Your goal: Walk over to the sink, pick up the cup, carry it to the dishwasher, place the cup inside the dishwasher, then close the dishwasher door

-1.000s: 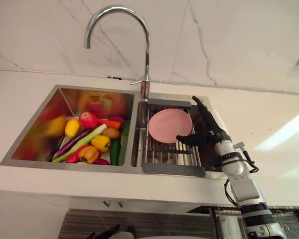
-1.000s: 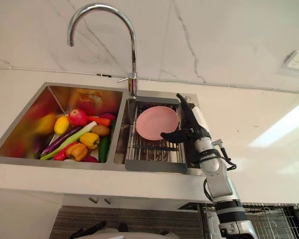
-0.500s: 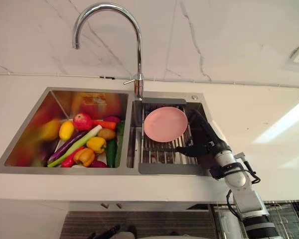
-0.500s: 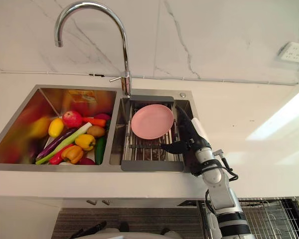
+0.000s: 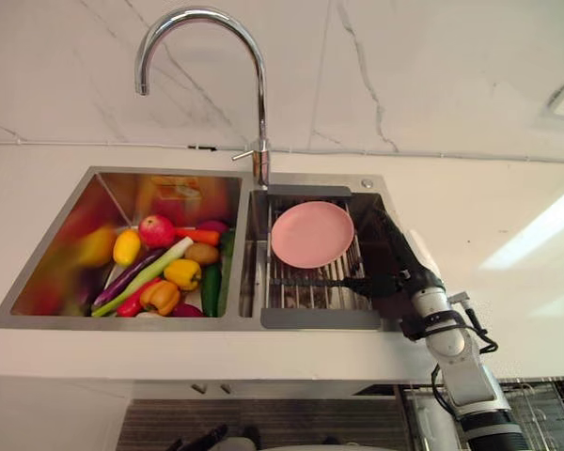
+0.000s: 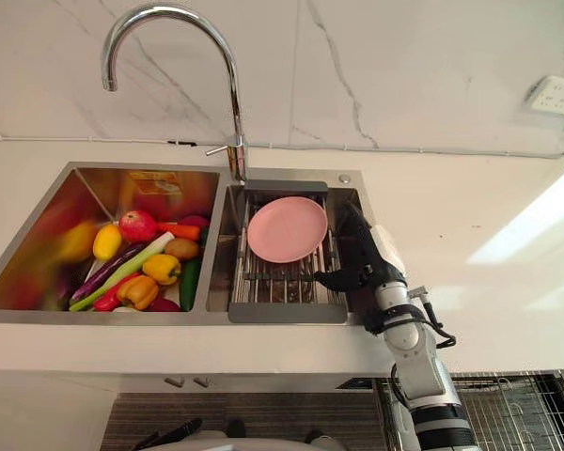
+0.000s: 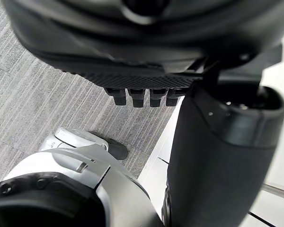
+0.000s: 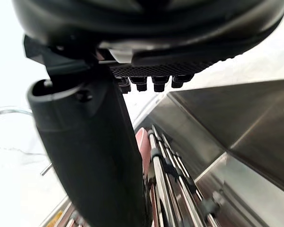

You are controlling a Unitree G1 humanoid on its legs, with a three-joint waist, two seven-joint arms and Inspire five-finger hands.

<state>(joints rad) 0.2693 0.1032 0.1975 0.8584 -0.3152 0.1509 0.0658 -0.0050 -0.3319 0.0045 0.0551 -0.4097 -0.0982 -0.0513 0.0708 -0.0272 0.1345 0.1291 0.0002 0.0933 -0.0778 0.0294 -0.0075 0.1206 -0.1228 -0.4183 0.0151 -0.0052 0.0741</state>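
Your R hand [image 6: 365, 268] hangs over the sink rack [image 6: 282, 282] beside the pink plate [image 6: 287, 228], fingers straight, nothing held; L hand [image 7: 146, 90] idle, relaxed. Can't make out the cup. Expect it light, rigid, prob. slick, so wrap its body, not the rim.

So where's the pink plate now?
Eye views: the pink plate rests on the wire rack in the right basin, just left of the right hand.

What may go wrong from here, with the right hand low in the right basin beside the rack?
1. The right hand sits open in the narrow space between the rack and the wall of the sink; its thumb reaches toward the bars and may catch on them.
2. The pink plate lies on the rack near that thumb; a bump may knock it loose.
3. The left hand hangs above the floor, so nothing could steady the rack.
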